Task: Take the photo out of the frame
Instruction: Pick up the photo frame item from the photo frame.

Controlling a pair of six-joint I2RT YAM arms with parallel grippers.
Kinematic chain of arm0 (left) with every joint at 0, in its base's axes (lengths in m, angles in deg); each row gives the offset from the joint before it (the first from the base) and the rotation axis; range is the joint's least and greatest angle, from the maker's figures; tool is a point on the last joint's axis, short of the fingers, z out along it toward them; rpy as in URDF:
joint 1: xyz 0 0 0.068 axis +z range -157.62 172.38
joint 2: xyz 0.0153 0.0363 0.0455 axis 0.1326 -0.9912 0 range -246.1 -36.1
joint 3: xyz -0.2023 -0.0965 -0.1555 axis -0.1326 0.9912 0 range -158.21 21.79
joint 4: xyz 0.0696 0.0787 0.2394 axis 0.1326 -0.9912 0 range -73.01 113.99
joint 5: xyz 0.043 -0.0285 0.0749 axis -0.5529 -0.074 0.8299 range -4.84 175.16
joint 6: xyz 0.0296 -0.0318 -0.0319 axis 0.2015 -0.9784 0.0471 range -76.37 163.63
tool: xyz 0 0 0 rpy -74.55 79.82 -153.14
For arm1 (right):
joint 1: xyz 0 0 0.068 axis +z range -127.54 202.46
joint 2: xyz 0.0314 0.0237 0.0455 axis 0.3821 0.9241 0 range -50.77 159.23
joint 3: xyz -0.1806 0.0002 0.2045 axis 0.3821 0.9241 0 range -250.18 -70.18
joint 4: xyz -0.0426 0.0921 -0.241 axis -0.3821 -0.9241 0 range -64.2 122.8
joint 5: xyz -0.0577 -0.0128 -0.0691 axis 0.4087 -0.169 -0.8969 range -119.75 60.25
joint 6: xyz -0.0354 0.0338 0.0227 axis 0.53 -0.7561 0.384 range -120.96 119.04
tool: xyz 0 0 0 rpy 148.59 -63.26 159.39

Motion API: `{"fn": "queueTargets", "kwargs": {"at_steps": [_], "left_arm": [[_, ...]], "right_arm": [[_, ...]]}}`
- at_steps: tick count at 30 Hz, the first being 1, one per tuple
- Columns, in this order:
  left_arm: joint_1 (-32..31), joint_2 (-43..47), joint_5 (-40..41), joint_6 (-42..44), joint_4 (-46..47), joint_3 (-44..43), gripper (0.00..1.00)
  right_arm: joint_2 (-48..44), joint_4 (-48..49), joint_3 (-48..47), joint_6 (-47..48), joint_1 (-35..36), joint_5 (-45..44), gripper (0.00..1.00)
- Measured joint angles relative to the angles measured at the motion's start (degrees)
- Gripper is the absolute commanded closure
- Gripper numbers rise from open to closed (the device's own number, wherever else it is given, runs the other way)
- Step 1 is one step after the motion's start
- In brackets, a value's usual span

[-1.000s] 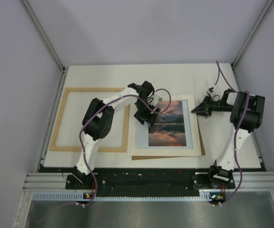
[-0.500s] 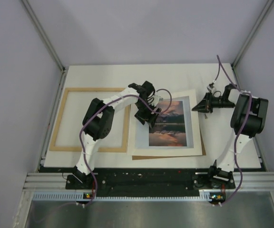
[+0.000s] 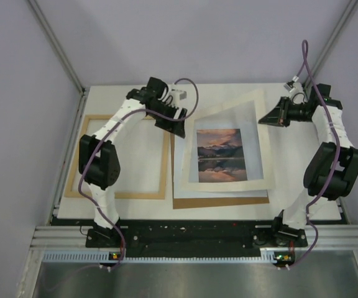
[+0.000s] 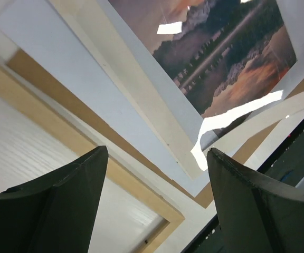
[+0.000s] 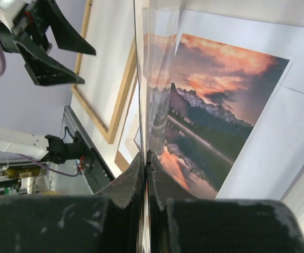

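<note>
Beside photo, right gripper tight on clear sheet edge; left gripper wide, empty

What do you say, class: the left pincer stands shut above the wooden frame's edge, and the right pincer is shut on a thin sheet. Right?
One thing is wrong. The left pincer stands open, its fingers wide apart, as the left wrist view shows. The rest holds: it is above the wooden frame's edge, and the right pincer is shut on a thin sheet.
</note>
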State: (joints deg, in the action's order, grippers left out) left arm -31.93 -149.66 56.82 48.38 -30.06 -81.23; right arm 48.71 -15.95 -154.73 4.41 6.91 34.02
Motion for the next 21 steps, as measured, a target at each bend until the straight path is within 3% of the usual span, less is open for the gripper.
{"fn": "queueTargets", "kwargs": {"at_steps": [9, 17, 21], "left_arm": [[6.2, 1.4, -7.3, 1.6, 9.1, 2.8, 0.16], [6.5, -9.8, -14.3, 1.9, 15.1, 0.8, 0.13], [7.5, -11.1, -16.9, 0.2, 19.0, 0.7, 0.12]], "right_arm": [[-1.7, -6.6, -6.9, 1.2, 0.1, 3.1, 1.0], [-8.0, -13.6, -9.4, 7.2, 1.3, 5.7, 1.0], [-10.0, -15.1, -9.3, 8.8, 1.5, 6.5, 1.0]]}}
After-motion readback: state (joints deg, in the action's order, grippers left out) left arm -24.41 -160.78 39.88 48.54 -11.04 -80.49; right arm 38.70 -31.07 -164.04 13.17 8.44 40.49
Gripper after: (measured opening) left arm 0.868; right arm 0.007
